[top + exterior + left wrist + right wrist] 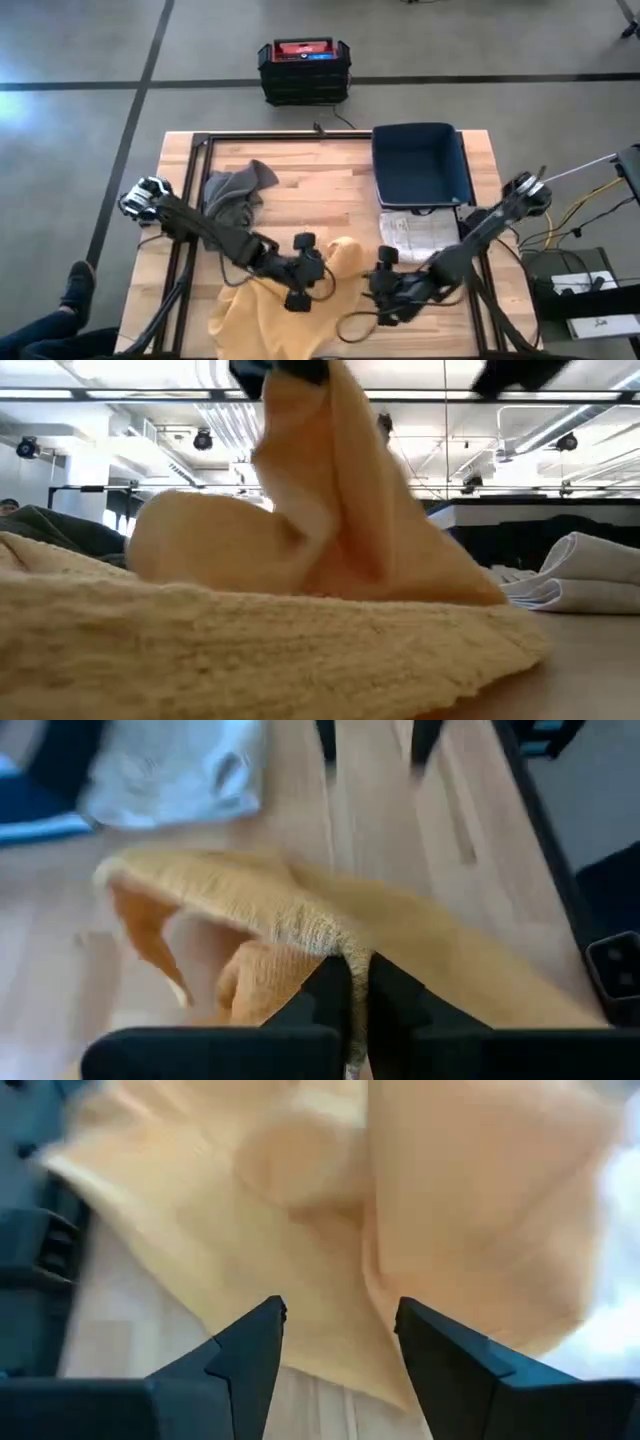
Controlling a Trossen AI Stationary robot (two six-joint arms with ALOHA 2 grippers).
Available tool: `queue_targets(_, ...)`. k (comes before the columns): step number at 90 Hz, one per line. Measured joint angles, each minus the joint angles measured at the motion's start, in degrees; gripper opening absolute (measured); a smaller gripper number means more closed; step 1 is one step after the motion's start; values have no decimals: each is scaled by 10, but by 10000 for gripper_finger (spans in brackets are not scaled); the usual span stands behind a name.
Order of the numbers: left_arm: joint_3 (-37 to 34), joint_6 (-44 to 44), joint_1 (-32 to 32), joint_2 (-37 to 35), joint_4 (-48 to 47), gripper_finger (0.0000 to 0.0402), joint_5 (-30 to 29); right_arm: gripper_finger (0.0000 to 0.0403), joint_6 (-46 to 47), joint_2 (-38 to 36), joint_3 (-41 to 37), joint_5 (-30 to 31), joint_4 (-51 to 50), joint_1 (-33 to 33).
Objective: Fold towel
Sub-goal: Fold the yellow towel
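A: Item one, risks. What is hanging where?

B: The yellow terry-cloth towel (275, 300) is lying crumpled at the near edge of the slatted wooden table (330, 165), with one edge being lifted by the left gripper (352, 988). Its jaws are pressed together, pinching a fold of the cloth. The right gripper (340, 1342) is hovering just beside the raised cloth, jaws spread, holding nothing.

A: What is likely to fail?

B: Judging from the thin pinch, the fold could be slipping out if the left arm pulls hard. The right gripper, closing where it is now, may be catching two layers rather than one corner, leaving the fold bunched. The near edge of the towel is also lying close to the table's edge and could be dragged off.

A: Item two, counts.

B: Yellow towels: one. Grey crumpled cloths (235, 192): one, well apart at the far left. White folded cloths (418, 237): one stack, near the right arm. Dark blue plastic bins (421, 165): one, at the far right. Black crates with red tops (304, 70): one, on the floor beyond the table. Grippers: two.
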Motion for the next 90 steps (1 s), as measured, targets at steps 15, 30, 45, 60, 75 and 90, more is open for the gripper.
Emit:
queue_targets(15,18,-2,-4,63,32,1,-1,183,-69,-9,1,21,35,-7)
queue_targets(30,55,14,-4,92,27,1,-2,200,-159,38,3,15,68,-31)
queue_targets(45,74,30,-3,89,30,1,-2,238,-233,80,27,26,85,-49)
queue_targets(60,87,41,-3,89,19,1,-6,250,-263,110,53,21,68,-65)
queue_targets(75,91,42,-1,85,31,0,-13,147,-264,119,62,27,29,-70)
queue_targets(90,94,42,-3,68,23,6,-6,17,-277,112,72,33,11,-70)
